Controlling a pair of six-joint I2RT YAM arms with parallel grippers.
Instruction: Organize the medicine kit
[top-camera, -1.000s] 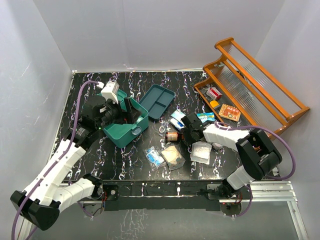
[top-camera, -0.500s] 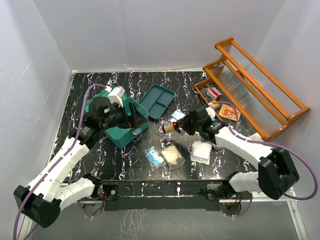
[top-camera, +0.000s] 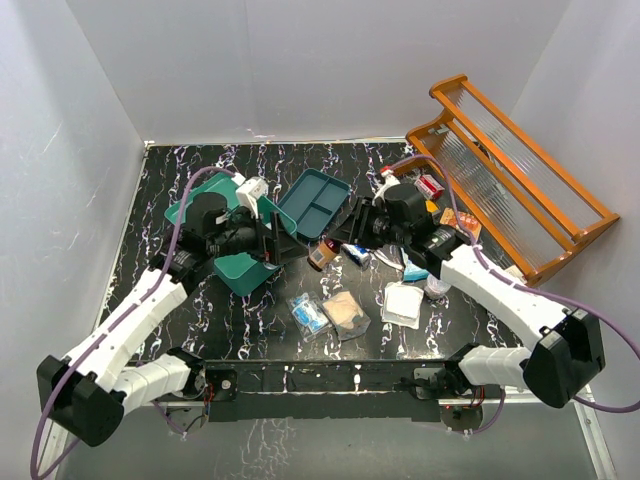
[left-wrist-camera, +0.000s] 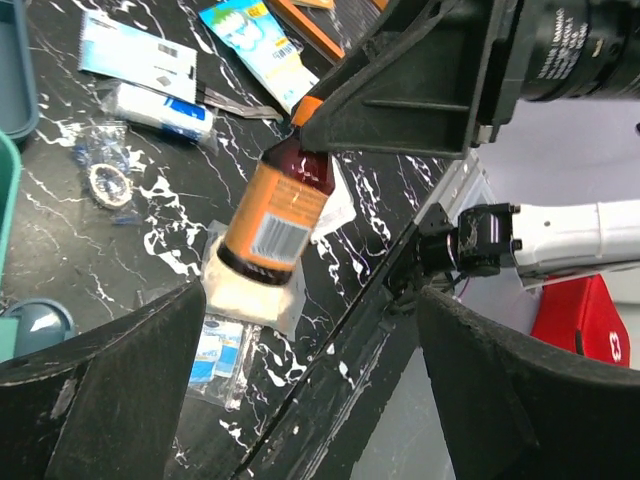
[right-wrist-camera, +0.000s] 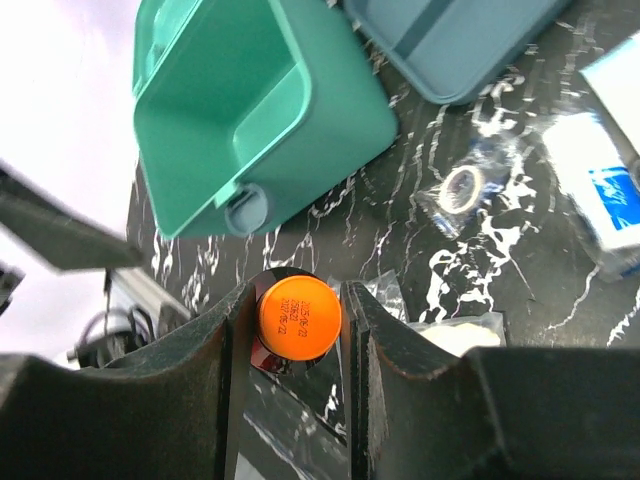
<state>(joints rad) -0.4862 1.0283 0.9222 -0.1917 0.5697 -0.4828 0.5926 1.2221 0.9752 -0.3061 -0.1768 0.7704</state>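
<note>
A brown bottle (left-wrist-camera: 278, 212) with an orange cap is gripped at its neck by the right gripper (right-wrist-camera: 298, 310), whose jaws are closed on it from both sides. The bottle is held tilted, with the cap up toward the right wrist and the base down toward the left arm. It seems to hang clear of the table (top-camera: 250, 325), though this cannot be told for certain from these views.

The medicine kit (right-wrist-camera: 335, 110) stands open just to the left of the bottle and ahead of the right fingertips, its latch side nearest to the cap. The left gripper (left-wrist-camera: 312, 330) is seen wide open and empty just beside the kit, facing the bottle.

The coming move is judged to be a handover of the bottle from the right gripper to the left, so both arms are concerned.
</note>
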